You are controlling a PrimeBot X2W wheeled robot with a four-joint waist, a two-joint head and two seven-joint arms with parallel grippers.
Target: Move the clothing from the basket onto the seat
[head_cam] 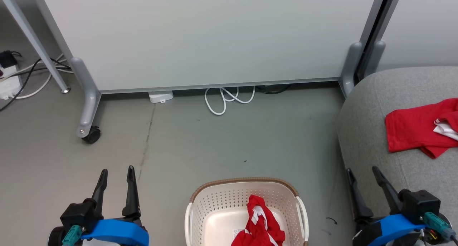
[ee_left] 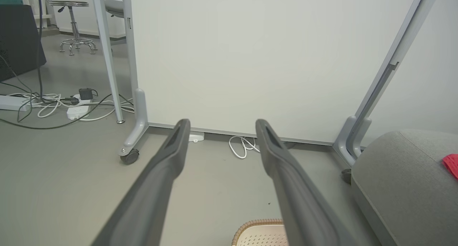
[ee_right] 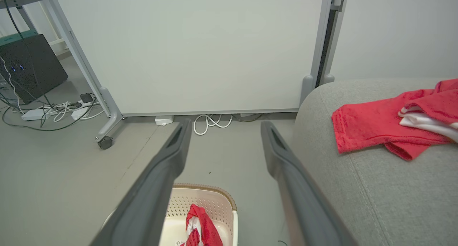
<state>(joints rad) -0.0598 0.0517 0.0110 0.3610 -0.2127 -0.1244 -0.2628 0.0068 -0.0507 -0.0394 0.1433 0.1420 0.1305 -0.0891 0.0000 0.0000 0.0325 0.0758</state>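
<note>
Red clothing is sitting in two places right now! One piece (head_cam: 259, 221), showing white trim, is lying bunched up inside the basket (head_cam: 214, 190), leaning toward its right-hand side, and the basket is standing on the grey floor (head_cam: 214, 142) directly ahead of the robot. The other piece (head_cam: 415, 131) is lying spread out on the seat (head_cam: 368, 138), off to the right, with a flash of white at its right edge. Left claw (head_cam: 117, 169) is hovering above bare floor to the left of the basket, fingers standing wide apart and gripping nothing. Right claw (head_cam: 362, 169) is hanging by the near left edge of the seat, to the right of the basket, fingers also spread and carrying nothing. Behind it all, a white panel (head_cam: 214, 35) on wheels is standing, with a white cable (head_cam: 225, 97) coiling under its lower edge.
</note>
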